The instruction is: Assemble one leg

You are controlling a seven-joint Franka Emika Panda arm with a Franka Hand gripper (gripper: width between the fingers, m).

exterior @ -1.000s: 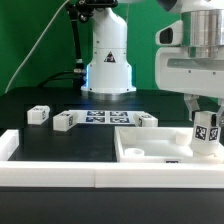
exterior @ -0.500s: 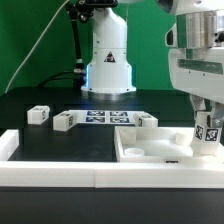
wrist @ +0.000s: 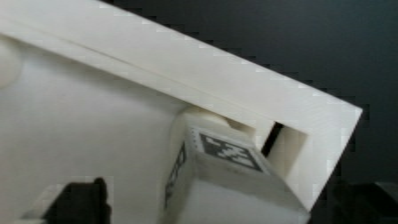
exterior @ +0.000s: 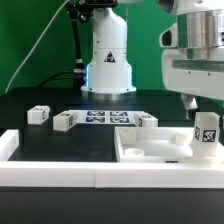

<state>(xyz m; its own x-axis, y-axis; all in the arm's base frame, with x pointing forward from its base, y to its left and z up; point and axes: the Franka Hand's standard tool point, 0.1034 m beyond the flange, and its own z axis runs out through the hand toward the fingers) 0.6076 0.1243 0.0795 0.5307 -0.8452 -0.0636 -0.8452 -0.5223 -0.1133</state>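
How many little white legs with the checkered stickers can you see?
4. One leg and a second lie left of the marker board in the exterior view. A third lies behind the tabletop. The fourth stands at the tabletop's right corner under the end effector.

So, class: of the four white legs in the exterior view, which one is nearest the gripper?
The leg on the exterior view's far right, standing at the tabletop corner directly under the gripper. The other three lie back on the black table.
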